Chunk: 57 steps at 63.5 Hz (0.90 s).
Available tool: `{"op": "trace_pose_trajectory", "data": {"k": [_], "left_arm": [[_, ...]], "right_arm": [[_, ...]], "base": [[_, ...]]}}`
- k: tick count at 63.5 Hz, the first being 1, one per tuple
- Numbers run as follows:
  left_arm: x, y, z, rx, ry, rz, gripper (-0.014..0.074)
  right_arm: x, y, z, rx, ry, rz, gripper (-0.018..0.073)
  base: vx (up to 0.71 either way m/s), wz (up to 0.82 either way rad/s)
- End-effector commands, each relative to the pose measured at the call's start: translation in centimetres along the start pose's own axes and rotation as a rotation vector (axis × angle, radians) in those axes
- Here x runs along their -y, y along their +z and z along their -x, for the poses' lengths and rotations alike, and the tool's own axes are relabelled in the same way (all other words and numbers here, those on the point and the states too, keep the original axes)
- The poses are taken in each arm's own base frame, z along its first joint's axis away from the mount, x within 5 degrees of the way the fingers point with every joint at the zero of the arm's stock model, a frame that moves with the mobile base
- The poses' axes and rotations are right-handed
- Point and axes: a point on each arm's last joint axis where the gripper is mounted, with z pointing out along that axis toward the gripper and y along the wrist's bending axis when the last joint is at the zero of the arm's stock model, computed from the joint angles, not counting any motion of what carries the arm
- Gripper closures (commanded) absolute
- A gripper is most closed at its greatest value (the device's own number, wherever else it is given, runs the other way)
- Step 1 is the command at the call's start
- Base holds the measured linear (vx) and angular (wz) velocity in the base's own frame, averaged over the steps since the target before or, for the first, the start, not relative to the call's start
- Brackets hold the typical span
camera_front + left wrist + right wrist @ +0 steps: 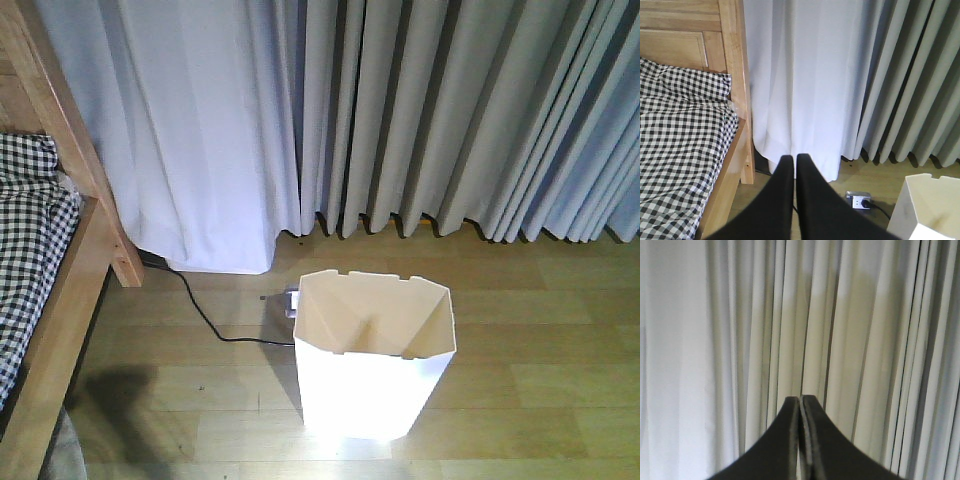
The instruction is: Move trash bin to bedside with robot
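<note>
Fingers of my left end effector point(794, 162) and right end effector point(801, 401) are pressed together, empty. With the trash bin point(372, 355) on the floor, apart from the bed frame point(70, 255), I'd nudge its right wall low, slowly.

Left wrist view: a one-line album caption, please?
Shut left pincer facing curtains, bed alongside, bin at the corner.

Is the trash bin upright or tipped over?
Upright: the trash bin stands on the wooden floor, its open rim facing up.
</note>
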Motion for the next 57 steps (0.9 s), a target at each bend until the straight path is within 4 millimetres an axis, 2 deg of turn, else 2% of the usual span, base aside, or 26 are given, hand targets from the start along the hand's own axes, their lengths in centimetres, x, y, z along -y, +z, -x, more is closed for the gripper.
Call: {"op": "trace_pose_trajectory", "data": {"k": [1,9,15,21,28,34,46,57], "left_arm": [[0.1,-0.1,0.5,0.076,-0.006,-0.011,0.0603],[0.1,-0.1,0.5,0.076,-0.006,-0.011,0.0603],[0.1,-0.1,0.5,0.076,-0.006,-0.011,0.0603],[0.1,-0.1,0.5,0.076,-0.006,-0.011,0.0603],[0.1,-0.1,0.5,0.076,-0.006,-0.011,0.0603],[0.1,-0.1,0.5,0.076,-0.006,-0.011,0.0603],[0.1,-0.1,0.5,0.076,-0.006,-0.011,0.0603],[0.1,-0.1,0.5,0.076,-0.006,-0.011,0.0603]], "right_arm": [[0.4,0.2,0.9,0.018,0.005,-0.035,0.0568],[0.4,0.2,0.5,-0.009,-0.015,-0.036,0.0568],[0.5,0.2,-0.3,-0.100,-0.062,-0.045,0.0568],[1.1,0.0,-0.9,-0.164,0.035,-0.122,0.0568],[1.9,-0.1,-0.8,-0.144,0.101,-0.211,0.0568],[2.2,-0.1,-0.8,-0.114,0.074,-0.243,0.0568],[1.5,0.3,-3.8,-0.084,-0.032,-0.149,0.0568],[0.7,-0.6,-6.1,-0.059,-0.004,-0.060,0.0568]], "base": [[0.00,0.00],[0.00,0.00],[0.00,0.00],[0.00,0.00],[0.00,0.00],[0.00,0.00],[0.00,0.00],[0.00,0.00]]}}
